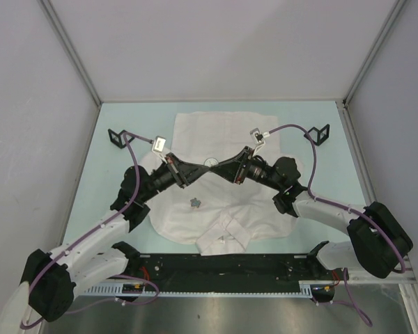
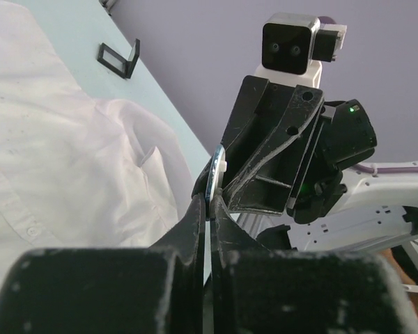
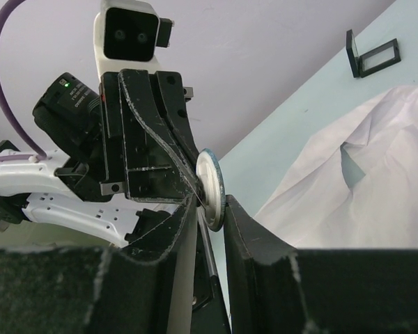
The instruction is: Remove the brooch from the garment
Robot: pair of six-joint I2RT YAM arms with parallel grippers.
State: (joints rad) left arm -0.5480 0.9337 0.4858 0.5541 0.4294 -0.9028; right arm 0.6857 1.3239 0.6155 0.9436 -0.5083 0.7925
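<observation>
The garment (image 1: 216, 132), a white shirt, lies spread on the pale green table; it also shows in the wrist views (image 2: 56, 139) (image 3: 376, 181). The brooch (image 1: 210, 163) is a round white disc with a bluish rim, held in the air above the middle of the shirt. Both arms meet there tip to tip. My left gripper (image 1: 203, 169) (image 2: 209, 205) is shut on the brooch's lower edge (image 2: 215, 170). My right gripper (image 1: 218, 167) (image 3: 210, 209) has the disc (image 3: 210, 186) between its fingertips, still closing on it. A small grey star-shaped piece (image 1: 195, 203) lies on the shirt below.
Two black brackets stand on the table, one back left (image 1: 117, 136) (image 3: 373, 54) and one back right (image 1: 320, 132) (image 2: 118, 59). Grey walls close in the table on three sides. A black rail (image 1: 223, 268) runs along the near edge between the arm bases.
</observation>
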